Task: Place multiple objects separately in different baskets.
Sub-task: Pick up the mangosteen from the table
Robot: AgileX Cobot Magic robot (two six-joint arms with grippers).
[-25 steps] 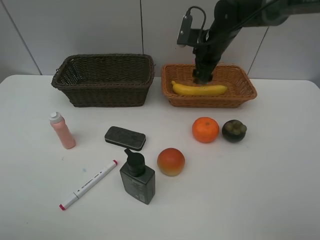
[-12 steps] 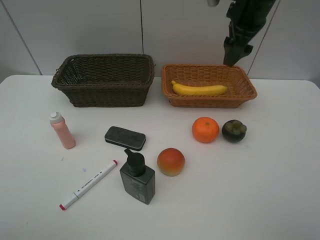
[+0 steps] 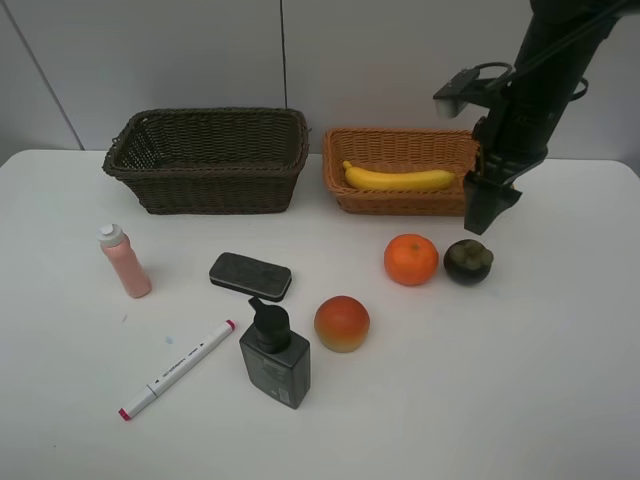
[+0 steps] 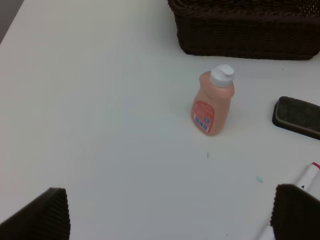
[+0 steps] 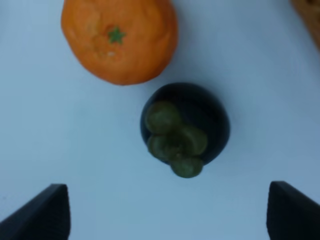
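**Right fingers spread wide above the mangosteen, holding nothing**

The right fingers (image 3: 489,208) hang over the desk (image 3: 540,390), pointing down just in front of the near right corner of the orange-tan basket (image 3: 400,204). The dark mangosteen (image 3: 468,262) sits on the desk just below and in front of them. In the right wrist view the two fingers (image 5: 44,214) are spread as far apart as they go. The mangosteen (image 5: 185,127) lies in line with the gap between them but ahead of the tips, touched by neither. The orange (image 3: 411,259) rests just beside the mangosteen, towards the middle of the desk, with a thin gap between the two fruits.

The yellow banana (image 3: 398,179) lies lengthwise inside the orange-tan basket. The dark brown basket (image 3: 205,190) stands just to that basket's left.

The left fingers (image 4: 42,217) are likewise spread wide and hold nothing. The pink bottle (image 4: 213,102) stands upright on the desk well ahead of them, near the dark brown basket.

The dark grey eraser block (image 3: 250,276), the white red-tipped marker (image 3: 177,368), the dark pump bottle (image 3: 274,358) and the red-yellow peach (image 3: 342,323) all rest on the desk.
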